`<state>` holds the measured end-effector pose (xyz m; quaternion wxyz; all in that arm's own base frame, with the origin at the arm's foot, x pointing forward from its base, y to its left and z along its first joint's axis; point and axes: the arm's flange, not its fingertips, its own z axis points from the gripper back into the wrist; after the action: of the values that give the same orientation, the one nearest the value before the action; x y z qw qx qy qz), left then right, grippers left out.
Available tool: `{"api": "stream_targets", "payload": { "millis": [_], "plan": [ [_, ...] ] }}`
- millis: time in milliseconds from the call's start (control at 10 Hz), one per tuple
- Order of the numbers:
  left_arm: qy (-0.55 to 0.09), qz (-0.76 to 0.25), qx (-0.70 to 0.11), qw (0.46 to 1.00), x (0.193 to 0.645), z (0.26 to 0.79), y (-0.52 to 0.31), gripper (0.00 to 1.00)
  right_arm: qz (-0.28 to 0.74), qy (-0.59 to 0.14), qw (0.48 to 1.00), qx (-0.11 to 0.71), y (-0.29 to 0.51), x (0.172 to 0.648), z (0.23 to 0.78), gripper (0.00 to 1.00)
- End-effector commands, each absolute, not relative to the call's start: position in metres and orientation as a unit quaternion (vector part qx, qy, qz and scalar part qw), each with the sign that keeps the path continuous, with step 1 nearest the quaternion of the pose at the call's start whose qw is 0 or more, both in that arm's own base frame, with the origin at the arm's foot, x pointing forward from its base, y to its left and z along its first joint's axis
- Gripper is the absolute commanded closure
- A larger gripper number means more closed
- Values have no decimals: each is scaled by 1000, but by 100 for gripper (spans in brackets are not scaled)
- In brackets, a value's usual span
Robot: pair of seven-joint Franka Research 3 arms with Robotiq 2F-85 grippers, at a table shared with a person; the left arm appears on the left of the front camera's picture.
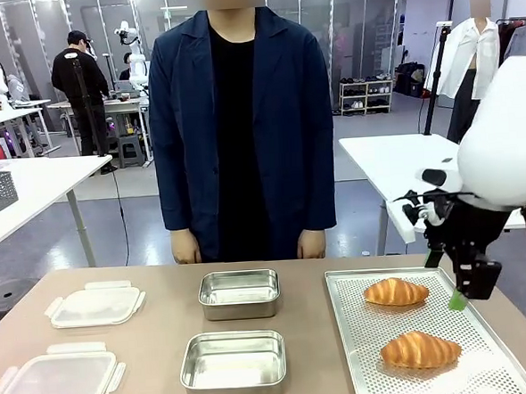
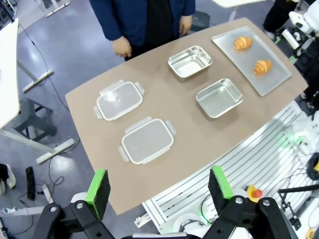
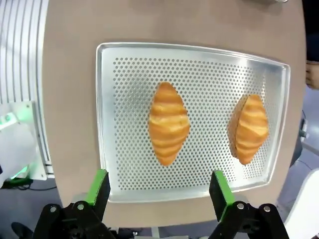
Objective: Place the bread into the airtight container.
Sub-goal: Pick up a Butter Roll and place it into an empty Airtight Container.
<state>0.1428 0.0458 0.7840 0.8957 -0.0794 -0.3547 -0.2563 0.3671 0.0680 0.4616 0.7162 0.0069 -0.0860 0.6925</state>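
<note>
Tray (image 1: pixel 353 352), perforated, at 3 o'clock of counter (image 1: pixel 156 346), bearing near croissant (image 1: pixel 420 349) and far croissant (image 1: pixel 396 292). Right fingers (image 1: pixel 455 301) spread wide, hovering at tray's 3 o'clock edge beside far croissant, gripping nothing. Left fingers (image 2: pixel 98 186) spread, high above counter. Near container (image 1: pixel 235 393), far container (image 1: pixel 240 311) at centre, uncovered; lids (image 1: pixel 58 382) at 9 o'clock.

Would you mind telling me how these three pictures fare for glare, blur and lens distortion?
Front view: even light, faint reflections in the near steel container, the right arm's white shell close and soft. Left wrist view: sharp, the table skewed across the frame. Right wrist view: the middle croissant crisp, glare on the perforated tray, its rim bowed by the wide lens.
</note>
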Motion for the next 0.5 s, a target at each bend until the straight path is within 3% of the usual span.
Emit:
{"api": "stream_targets", "payload": {
  "millis": [0,400],
  "plan": [
    [-353,-265,-78,894,139,787,46,0,692,-83,717,12,70,375,436,0],
    [-353,-265,-78,894,139,787,46,0,679,-74,730,-23,84,392,380,0]
  ]
}}
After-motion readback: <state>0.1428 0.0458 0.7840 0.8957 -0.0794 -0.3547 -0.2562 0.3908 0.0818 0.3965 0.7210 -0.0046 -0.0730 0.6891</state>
